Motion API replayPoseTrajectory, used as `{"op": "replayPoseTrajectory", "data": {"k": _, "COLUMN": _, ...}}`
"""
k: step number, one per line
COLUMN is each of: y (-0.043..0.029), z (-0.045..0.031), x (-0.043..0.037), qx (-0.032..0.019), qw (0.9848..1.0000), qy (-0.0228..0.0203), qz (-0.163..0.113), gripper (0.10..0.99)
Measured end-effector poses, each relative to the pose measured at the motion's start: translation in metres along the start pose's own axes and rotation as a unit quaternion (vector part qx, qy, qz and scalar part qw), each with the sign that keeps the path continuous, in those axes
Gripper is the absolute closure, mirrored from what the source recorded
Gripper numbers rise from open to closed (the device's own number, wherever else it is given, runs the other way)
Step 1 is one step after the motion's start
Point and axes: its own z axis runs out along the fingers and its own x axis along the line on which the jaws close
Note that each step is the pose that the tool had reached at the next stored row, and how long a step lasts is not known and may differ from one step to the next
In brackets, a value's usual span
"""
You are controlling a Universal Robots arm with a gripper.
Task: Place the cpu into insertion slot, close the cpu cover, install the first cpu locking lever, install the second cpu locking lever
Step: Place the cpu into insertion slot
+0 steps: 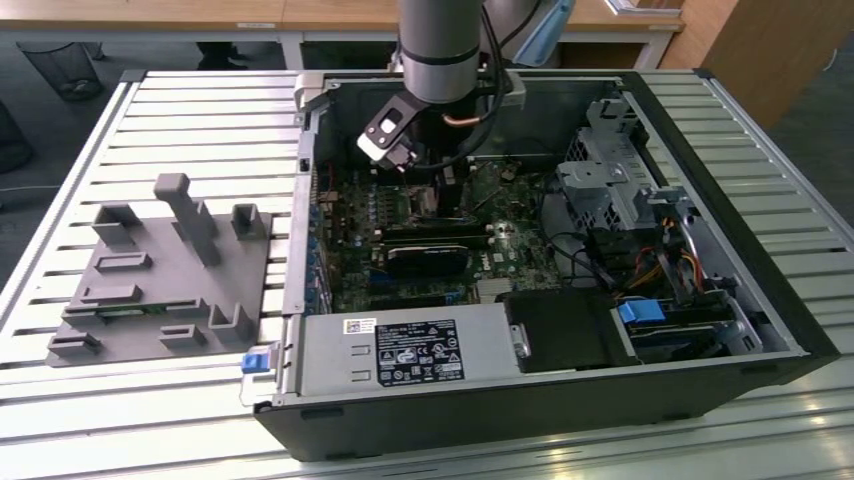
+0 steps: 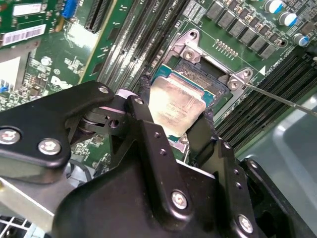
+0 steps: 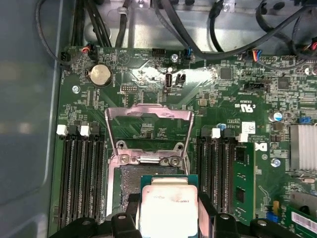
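Observation:
The cpu (image 3: pixel 168 198), a silvery square with a green rim, sits between two black fingers (image 3: pixel 131 207) of my gripper (image 3: pixel 168 213), which is shut on it. In the second wrist view the cpu (image 2: pixel 174 101) hangs just over the insertion slot (image 2: pixel 200 74); I cannot tell whether they touch. Part of the slot's dark centre (image 3: pixel 128 181) shows beside the chip. The cpu cover (image 3: pixel 148 113) is flipped up, away from the slot. A thin metal lever (image 2: pixel 280 97) runs out from the socket's corner. In the exterior view the gripper (image 1: pixel 416 170) reaches down inside the computer case.
Long black memory slots (image 3: pixel 81 173) flank the socket on both sides. A coin cell (image 3: pixel 100 74) and cables (image 3: pixel 173 25) lie beyond it. In the case stand a black card (image 1: pixel 430 250), a drive cage (image 1: pixel 614 180) and a power supply (image 1: pixel 400 355). A grey fixture (image 1: pixel 160 270) rests on the slatted table.

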Motion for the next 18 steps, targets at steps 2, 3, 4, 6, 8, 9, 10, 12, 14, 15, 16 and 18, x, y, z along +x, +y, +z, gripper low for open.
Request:
{"op": "replayPoseTrajectory", "data": {"k": 2, "y": -0.0003, "z": 0.002, "x": 0.0012, "qx": -0.0001, "qw": 1.0, "qy": 0.0001, "qz": 0.001, "gripper": 0.545}}
{"op": "replayPoseTrajectory", "data": {"k": 3, "y": -0.0007, "z": 0.0029, "x": 0.0017, "qx": -0.0001, "qw": 1.0, "qy": 0.0, "qz": 0.002, "gripper": 0.545}}
{"op": "replayPoseTrajectory", "data": {"k": 4, "y": -0.001, "z": 0.0035, "x": 0.0021, "qx": 0.0, "qw": 1.0, "qy": -0.0001, "qz": 0.003, "gripper": 0.545}}
{"op": "replayPoseTrajectory", "data": {"k": 6, "y": -0.0016, "z": 0.0045, "x": 0.0032, "qx": 0.0, "qw": 1.0, "qy": -0.0003, "qz": 0.004, "gripper": 0.545}}
{"op": "replayPoseTrajectory", "data": {"k": 8, "y": -0.0022, "z": 0.0054, "x": 0.0044, "qx": -0.0001, "qw": 1.0, "qy": -0.0002, "qz": 0.004, "gripper": 0.545}}
{"op": "replayPoseTrajectory", "data": {"k": 9, "y": -0.0024, "z": 0.0059, "x": 0.0049, "qx": -0.0001, "qw": 1.0, "qy": -0.0002, "qz": 0.004, "gripper": 0.545}}
{"op": "replayPoseTrajectory", "data": {"k": 10, "y": -0.0028, "z": 0.0082, "x": 0.0064, "qx": 0.0, "qw": 1.0, "qy": -0.0004, "qz": 0.005, "gripper": 0.545}}
{"op": "replayPoseTrajectory", "data": {"k": 12, "y": -0.0029, "z": 0.0096, "x": 0.0073, "qx": 0.0, "qw": 1.0, "qy": -0.0003, "qz": 0.005, "gripper": 0.545}}
{"op": "replayPoseTrajectory", "data": {"k": 14, "y": -0.0031, "z": 0.0109, "x": 0.0083, "qx": 0.0, "qw": 1.0, "qy": -0.0004, "qz": 0.005, "gripper": 0.545}}
{"op": "replayPoseTrajectory", "data": {"k": 15, "y": -0.0031, "z": 0.0115, "x": 0.0088, "qx": 0.0, "qw": 1.0, "qy": -0.0003, "qz": 0.005, "gripper": 0.545}}
{"op": "replayPoseTrajectory", "data": {"k": 16, "y": -0.0031, "z": 0.012, "x": 0.0094, "qx": 0.0, "qw": 1.0, "qy": -0.0003, "qz": 0.005, "gripper": 0.545}}
{"op": "replayPoseTrajectory", "data": {"k": 18, "y": -0.0032, "z": 0.013, "x": 0.0107, "qx": -0.0001, "qw": 1.0, "qy": -0.0003, "qz": 0.005, "gripper": 0.545}}
